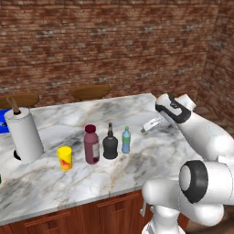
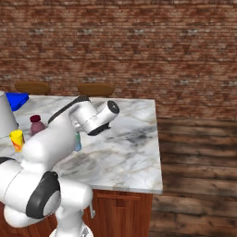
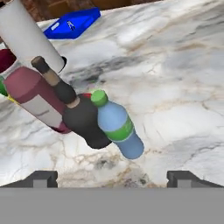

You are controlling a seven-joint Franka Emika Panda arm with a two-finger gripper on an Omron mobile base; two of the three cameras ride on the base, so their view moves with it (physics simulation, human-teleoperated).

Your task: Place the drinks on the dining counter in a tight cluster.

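Three drinks stand upright and close together on the dining counter (image 1: 68, 183) (image 2: 134, 152) (image 3: 175, 65). From left to right they are a tall maroon bottle (image 1: 92, 144) (image 2: 36, 125) (image 3: 35, 94), a squat black thin-necked bottle (image 1: 110, 144) (image 3: 83, 120) and a small blue green-capped bottle (image 1: 126, 140) (image 2: 78, 143) (image 3: 118, 127). In the hand view the black and blue bottles look to be touching. My gripper (image 1: 148, 127) (image 3: 113, 179) hovers open just right of the blue bottle, pointing at the cluster, with nothing between its fingertips (image 3: 41, 178).
A yellow cup (image 1: 65, 158) (image 2: 17, 140) stands left of the maroon bottle. A paper towel roll (image 1: 25, 135) (image 3: 28, 35) and a blue flat object (image 2: 16, 99) (image 3: 72, 24) sit further left. Two stools (image 1: 90, 92) line the far side. The counter's right edge (image 2: 157, 143) drops to wood floor.
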